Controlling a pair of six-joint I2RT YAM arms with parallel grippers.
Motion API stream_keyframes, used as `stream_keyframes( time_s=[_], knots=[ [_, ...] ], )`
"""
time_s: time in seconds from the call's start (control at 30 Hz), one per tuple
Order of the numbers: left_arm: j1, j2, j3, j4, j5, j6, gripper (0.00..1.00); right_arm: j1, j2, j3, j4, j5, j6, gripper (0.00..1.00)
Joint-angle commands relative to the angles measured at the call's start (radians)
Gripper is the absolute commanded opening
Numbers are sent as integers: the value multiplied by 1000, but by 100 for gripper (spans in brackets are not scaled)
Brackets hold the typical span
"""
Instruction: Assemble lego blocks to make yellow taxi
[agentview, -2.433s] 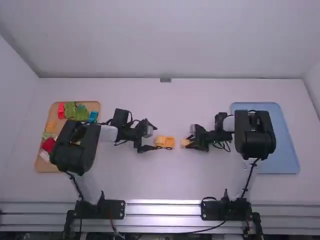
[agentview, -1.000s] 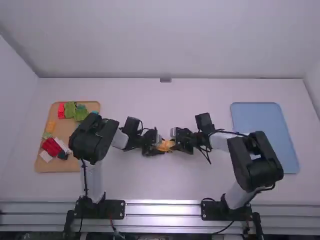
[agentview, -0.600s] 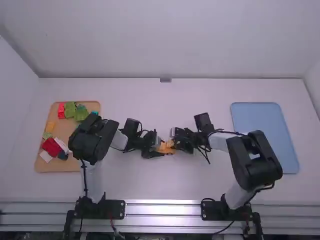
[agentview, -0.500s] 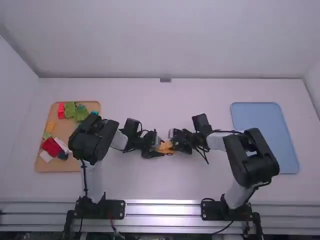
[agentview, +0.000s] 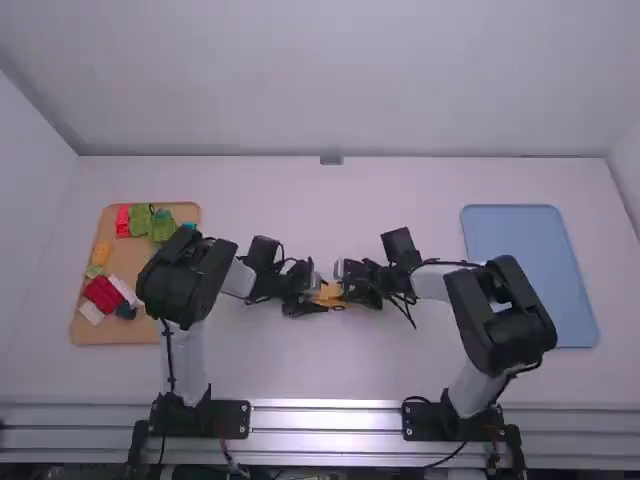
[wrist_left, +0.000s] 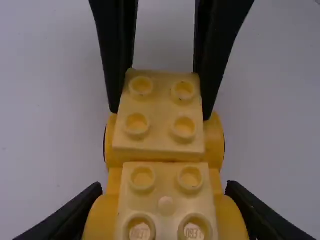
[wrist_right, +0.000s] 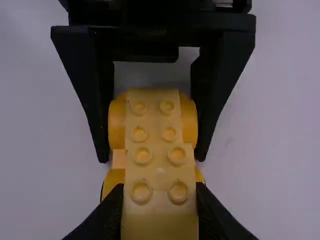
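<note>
In the high view my left gripper (agentview: 312, 290) and my right gripper (agentview: 352, 285) meet over the yellow car pieces (agentview: 329, 292) at mid-table. The left wrist view has my left gripper (wrist_left: 167, 212) shut on the near end of the orange-yellow wheeled base (wrist_left: 215, 140). My right gripper (wrist_right: 160, 212), in the right wrist view, is shut on a yellow studded block (wrist_right: 160, 220). That block (wrist_left: 157, 117) lies over the base's far part, beside another yellow studded block (wrist_left: 166, 200). Whether it is fully pressed down, I cannot tell.
A wooden tray (agentview: 130, 262) at the left holds red, green, yellow, white and blue blocks, with the left forearm over its right edge. At the right lies a blue tray (agentview: 545, 270), the right forearm near its left side.
My right gripper has moved left, bringing its small yellow block to the base. My left gripper has shifted right and closed on the base. In the last half second the right arm crept slightly left.
</note>
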Motion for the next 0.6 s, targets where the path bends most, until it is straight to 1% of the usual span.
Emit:
stream_keyframes(
  time_s=[0.0, 0.07, 0.13, 0.17, 0.2, 0.23, 0.3, 0.33, 0.43, 0.53, 0.57],
  knots=[
    [-1, 16, 1, -35, -87, -35, 49, 10, 1, -9, -17, 34, -13, 17],
    [-1, 16, 3, -35, -85, -35, 49, 10, -5, -9, -17, 35, 0, 18],
    [-1, 16, 1, -25, -85, -35, 49, 10, -8, -9, -17, 35, 7, 29],
    [-1, 16, 0, -23, -85, -35, 49, 10, -8, -9, -16, 35, 5, 36],
    [-1, 16, 0, -23, -85, -35, 49, 10, -8, -9, -16, 35, 4, 40],
    [0, 16, 0, -27, -85, -35, 49, 10, -8, -9, -11, 35, 5, 53],
    [-1, 16, 0, -31, -85, -35, 49, 10, -12, -9, -5, 35, 5, 58],
    [-1, 16, 0, -32, -85, -35, 50, 10, -18, -9, -2, 35, 5, 63],
    [-1, 16, 0, -34, -85, -35, 49, -5, -79, -9, -5, -6, 19, 65],
    [-1, 16, 0, -34, -85, -35, 49, -57, -172, -10, -34, -101, 19, 63],
    [-1, 16, 0, -34, -85, -35, 49, -64, -179, -10, -38, -108, 17, 63]
  ],
)
